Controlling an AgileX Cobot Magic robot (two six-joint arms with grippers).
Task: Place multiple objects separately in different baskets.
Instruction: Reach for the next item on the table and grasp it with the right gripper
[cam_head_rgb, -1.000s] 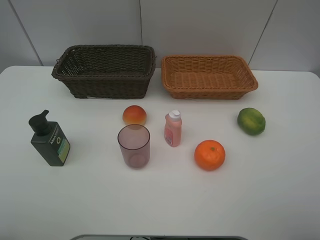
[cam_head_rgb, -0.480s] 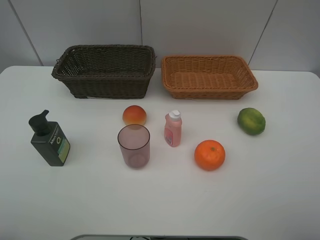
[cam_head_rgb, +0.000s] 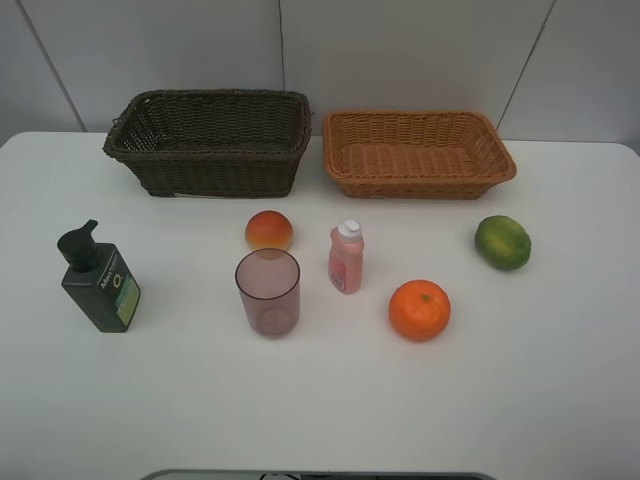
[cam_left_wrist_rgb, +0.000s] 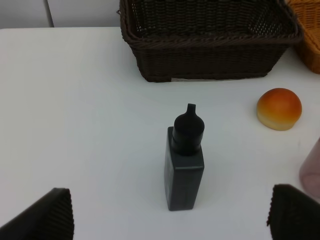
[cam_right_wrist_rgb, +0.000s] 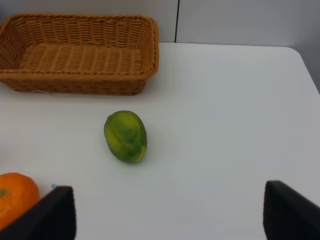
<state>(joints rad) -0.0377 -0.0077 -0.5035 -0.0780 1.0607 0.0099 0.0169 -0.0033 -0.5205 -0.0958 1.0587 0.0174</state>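
For the left gripper (cam_left_wrist_rgb: 168, 222): spread wide, pinching nothing, with the dark green pump bottle (cam_left_wrist_rgb: 184, 165) upright ahead of the gap, apart from both fingers. For the right gripper (cam_right_wrist_rgb: 168, 212): likewise spread and empty, with the green citrus fruit (cam_right_wrist_rgb: 125, 136) lying ahead on the white table (cam_right_wrist_rgb: 225, 125), near the orange-tan wicker basket (cam_right_wrist_rgb: 80, 55).

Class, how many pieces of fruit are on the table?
3. A peach-like fruit sits behind the mauve cup, an orange lies right of the pink bottle, and a green citrus fruit lies near the tan basket, by its right end. The dark basket partly hides its own floor.
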